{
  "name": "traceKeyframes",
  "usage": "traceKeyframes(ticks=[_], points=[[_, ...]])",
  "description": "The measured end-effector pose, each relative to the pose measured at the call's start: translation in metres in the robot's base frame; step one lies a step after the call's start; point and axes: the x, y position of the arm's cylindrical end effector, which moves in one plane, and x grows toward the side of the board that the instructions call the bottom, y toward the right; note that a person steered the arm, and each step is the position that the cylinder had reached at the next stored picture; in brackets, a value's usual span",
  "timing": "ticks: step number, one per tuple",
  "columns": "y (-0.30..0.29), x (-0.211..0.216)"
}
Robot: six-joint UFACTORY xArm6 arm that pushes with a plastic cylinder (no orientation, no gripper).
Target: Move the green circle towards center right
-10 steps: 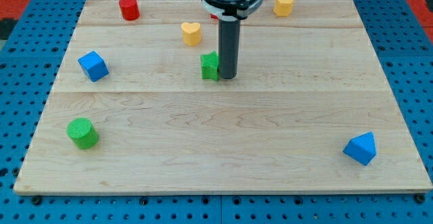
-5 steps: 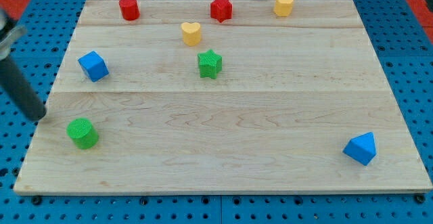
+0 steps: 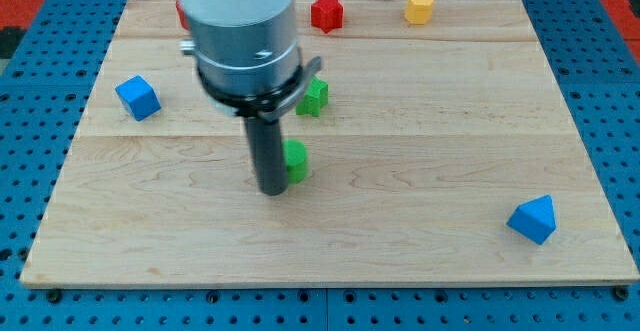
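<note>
The green circle (image 3: 296, 161) sits near the middle of the wooden board (image 3: 420, 161), partly hidden by my rod. My tip (image 3: 272, 188) rests on the board right against the circle's left side. A green star (image 3: 315, 96) lies just above it, partly hidden behind the arm's body.
A blue cube (image 3: 137, 97) is at the left. A red star (image 3: 326, 13) and a yellow block (image 3: 419, 6) are along the top. A red block (image 3: 181, 11) peeks out at the top left behind the arm. A blue block (image 3: 532, 219) is at the bottom right.
My tip went from beside the green star to the board's left edge, then right. The green circle has moved from the bottom left to near the middle. The yellow heart is now hidden.
</note>
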Motion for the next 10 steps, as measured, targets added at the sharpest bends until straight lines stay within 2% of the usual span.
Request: traceKeyframes(ticks=[1,3,4,5,6,7,9,10], points=[[0.031,-0.041],[0.008,-0.063],[0.034,-0.071],[0.103,-0.093],[0.105,-0.099],[0.073,-0.113],[0.160,-0.117],[0.163,-0.117]])
